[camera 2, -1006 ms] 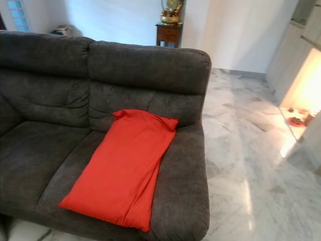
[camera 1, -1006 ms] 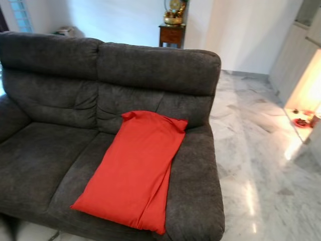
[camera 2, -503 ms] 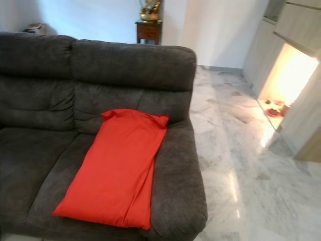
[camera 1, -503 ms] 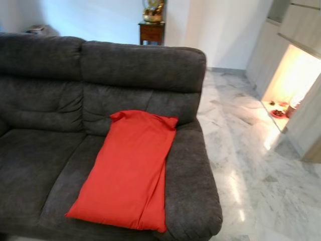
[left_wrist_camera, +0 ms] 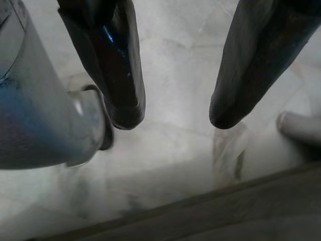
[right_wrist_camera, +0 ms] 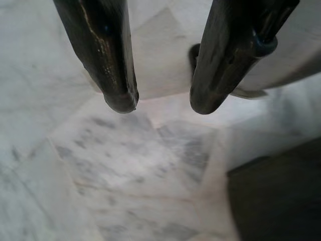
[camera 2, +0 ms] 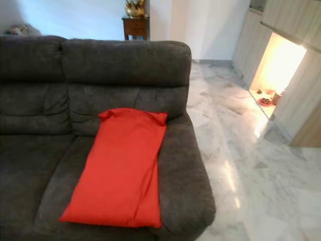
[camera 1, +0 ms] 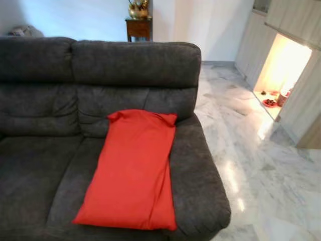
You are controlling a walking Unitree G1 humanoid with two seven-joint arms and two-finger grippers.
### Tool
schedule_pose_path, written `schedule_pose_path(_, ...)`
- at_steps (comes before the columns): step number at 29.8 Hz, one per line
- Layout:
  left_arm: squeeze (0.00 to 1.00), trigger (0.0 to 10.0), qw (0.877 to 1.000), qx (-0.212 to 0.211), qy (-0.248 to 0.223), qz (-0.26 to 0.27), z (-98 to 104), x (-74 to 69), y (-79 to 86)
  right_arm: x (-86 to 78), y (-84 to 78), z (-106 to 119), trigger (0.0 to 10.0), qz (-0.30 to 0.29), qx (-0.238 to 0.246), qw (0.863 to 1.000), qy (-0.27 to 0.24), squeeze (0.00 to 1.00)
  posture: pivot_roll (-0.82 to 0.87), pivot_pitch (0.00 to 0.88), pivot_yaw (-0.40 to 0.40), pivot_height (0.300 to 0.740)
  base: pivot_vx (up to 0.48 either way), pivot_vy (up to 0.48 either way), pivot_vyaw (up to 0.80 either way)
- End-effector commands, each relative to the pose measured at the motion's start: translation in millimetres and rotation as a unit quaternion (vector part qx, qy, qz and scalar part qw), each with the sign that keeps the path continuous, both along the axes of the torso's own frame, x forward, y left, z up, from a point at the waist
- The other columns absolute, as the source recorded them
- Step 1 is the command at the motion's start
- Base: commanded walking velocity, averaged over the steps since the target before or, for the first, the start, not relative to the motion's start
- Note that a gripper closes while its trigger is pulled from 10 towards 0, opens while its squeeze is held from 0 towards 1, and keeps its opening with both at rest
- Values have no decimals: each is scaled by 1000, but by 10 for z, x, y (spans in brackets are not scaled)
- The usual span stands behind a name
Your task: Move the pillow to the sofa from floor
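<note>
A red pillow lies lengthwise on the right-hand seat of the dark grey sofa, its top end leaning against the backrest and its right side against the armrest. In the left wrist view my left gripper hangs open over the marble floor, nothing between its fingers. Seen from the right wrist, my right gripper is also open and empty above the floor, with a dark sofa edge close by.
Marble floor stretches away to the right of the sofa. A lit cabinet niche stands at the right wall with small items on its floor. Behind the sofa a wooden side table carries a golden ornament.
The camera has shifted, so the side table behind the sofa sits further left and higher in the picture. The pillow itself rests in the same place on the seat.
</note>
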State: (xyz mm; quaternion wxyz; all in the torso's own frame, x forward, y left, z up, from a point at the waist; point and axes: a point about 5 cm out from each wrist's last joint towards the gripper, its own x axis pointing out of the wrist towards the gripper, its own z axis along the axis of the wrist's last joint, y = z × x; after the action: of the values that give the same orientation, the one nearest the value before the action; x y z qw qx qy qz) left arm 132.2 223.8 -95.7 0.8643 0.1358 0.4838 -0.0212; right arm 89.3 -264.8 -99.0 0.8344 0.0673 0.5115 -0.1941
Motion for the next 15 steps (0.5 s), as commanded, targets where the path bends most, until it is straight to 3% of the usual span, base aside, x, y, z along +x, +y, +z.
schedule_pose_path(1,0,10000,1000,8,11,9,-8,-78,88,62,53,-1,10000,5,6,1000,-9,0,84,0,-17,740,0,330,0)
schedule_pose_path(15,0,10000,1000,9,14,9,-13,-106,99,75,76,-4,10000,8,10,1000,-12,0,91,0,-15,740,0,334,0)
